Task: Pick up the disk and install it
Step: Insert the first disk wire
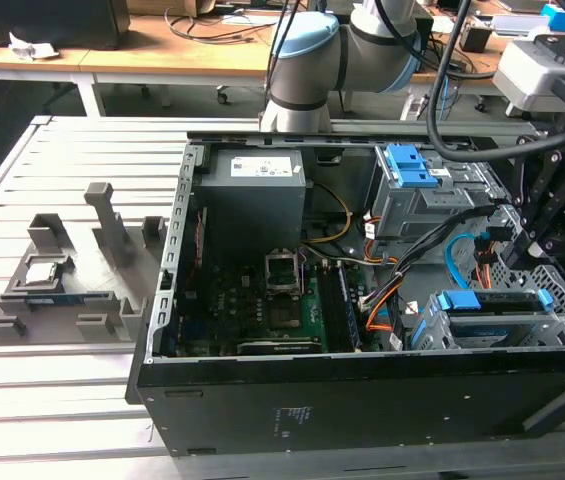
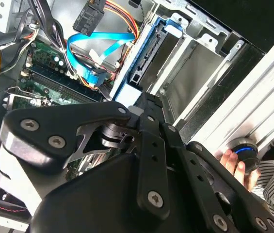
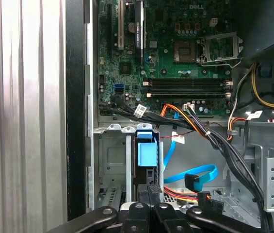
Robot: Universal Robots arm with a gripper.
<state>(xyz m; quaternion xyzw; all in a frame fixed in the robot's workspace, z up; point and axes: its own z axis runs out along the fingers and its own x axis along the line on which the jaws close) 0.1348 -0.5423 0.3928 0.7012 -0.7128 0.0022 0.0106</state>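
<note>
Disk (image 1: 492,305) sits seated in the grey metal cage (image 1: 562,325) at about 4 o'clock inside the open computer case (image 1: 362,400), standing on its edge there with its blue side rails showing along the top edge. Your claw (image 1: 527,245) hangs just above that cage, at roughly 3 o'clock in the exterior view, and in the first wrist view its black fingers (image 3: 153,188) are drawn narrow, close together right at the end of the disk's blue rail; you cannot tell from these pictures whether they touch it. The green motherboard (image 1: 272,300) lies near 6 o'clock in the case, with the grey power supply (image 1: 252,200) at 12 o'clock above it. A blue flat cable (image 3: 195,174) loops just beside the cage. Out on the slatted metal counter (image 1: 62,400), at 9 o'clock and right beside the case, stands a grey fixture (image 1: 92,320) carrying a small square chip (image 1: 45,272). A person's hand (image 2: 236,162) rests on a round knob (image 2: 243,148) with a blue ring.
</note>
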